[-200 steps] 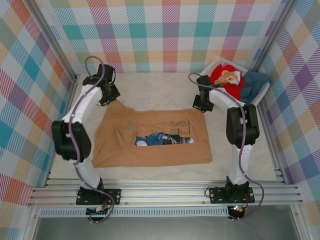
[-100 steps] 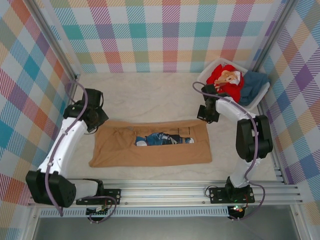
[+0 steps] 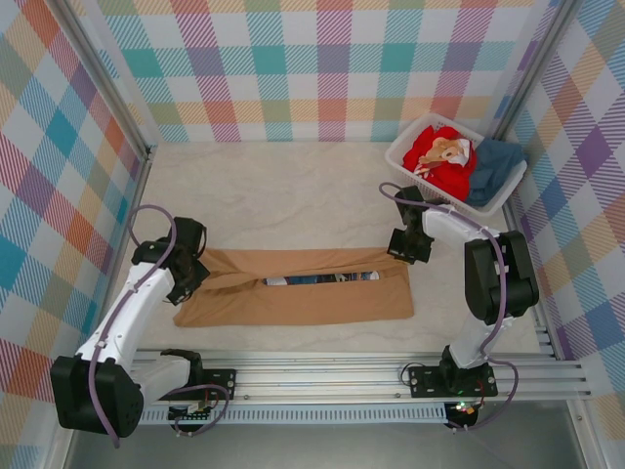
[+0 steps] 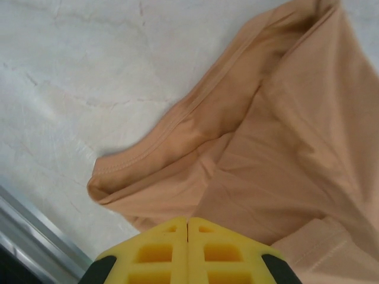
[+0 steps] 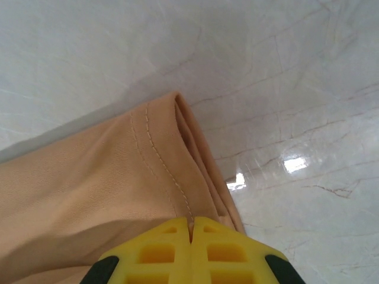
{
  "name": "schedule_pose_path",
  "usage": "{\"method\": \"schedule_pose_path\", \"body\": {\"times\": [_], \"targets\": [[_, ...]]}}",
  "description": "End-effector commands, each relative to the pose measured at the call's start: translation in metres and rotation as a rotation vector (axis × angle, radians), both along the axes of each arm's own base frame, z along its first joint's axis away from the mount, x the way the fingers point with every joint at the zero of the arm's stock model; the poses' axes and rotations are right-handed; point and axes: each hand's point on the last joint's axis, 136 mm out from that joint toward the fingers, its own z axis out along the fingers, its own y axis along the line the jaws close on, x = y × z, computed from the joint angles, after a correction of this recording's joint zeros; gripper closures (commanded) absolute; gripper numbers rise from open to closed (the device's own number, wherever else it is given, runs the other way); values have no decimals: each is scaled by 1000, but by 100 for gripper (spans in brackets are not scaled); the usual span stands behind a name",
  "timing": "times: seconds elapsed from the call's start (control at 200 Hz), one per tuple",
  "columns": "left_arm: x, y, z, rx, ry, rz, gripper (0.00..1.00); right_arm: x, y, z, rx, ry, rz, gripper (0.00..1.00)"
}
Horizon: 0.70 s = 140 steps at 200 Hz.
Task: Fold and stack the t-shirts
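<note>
Nearest the arm bases, the aluminium rail (image 3: 322,376) runs along the table's front edge. In the left wrist view it lies close behind and to the outer side of the left gripper (image 4: 188,222), so there is little room on that side.

The tan-brown t-shirt (image 3: 303,298) lies as a long, narrow folded band just beyond the rail, stretched between the two sets of jaws. Its near edge sits closer to the rail than either gripper. A thin strip of the blue-and-white print (image 3: 322,278) shows along the fold line midway between them.

The left gripper (image 3: 198,280) is at the band's left end. Its yellow fingers are pressed together on the cloth, which bunches in loose folds just ahead of them (image 4: 284,148).

The right gripper (image 3: 405,252) is at the band's far right corner. Its fingers are shut on the stitched hem, which runs straight into their seam (image 5: 191,222). The shirt (image 5: 89,195) spreads to their left, and bare table lies to their right.

Beyond the left jaws the table (image 3: 293,186) is open up to the plaid wall (image 3: 322,59).

Past the right jaws, well apart from them, a white basket (image 3: 398,159) holds the red t-shirt (image 3: 459,176) and the dark teal t-shirt (image 3: 496,161).
</note>
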Motion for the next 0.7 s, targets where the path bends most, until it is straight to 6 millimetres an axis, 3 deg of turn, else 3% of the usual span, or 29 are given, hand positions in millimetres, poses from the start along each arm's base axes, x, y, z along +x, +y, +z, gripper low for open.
{"method": "schedule_pose_path", "body": {"times": [0.0, 0.315, 0.51, 0.62, 0.695], "targets": [[-7, 5, -1, 14, -15, 62, 100, -8, 0, 7, 2, 0, -16, 100], [-15, 6, -10, 14, 9, 79, 100, -16, -2, 5, 0, 11, -20, 100], [-25, -2, -24, -38, 50, 99, 100, -28, -8, -2, -21, 43, -44, 77], [-34, -4, -31, -62, 67, 131, 97, -32, -15, 2, -50, 25, -75, 74], [-36, -6, -31, -82, 59, 135, 89, -32, -20, 8, -63, 0, -98, 74]]}}
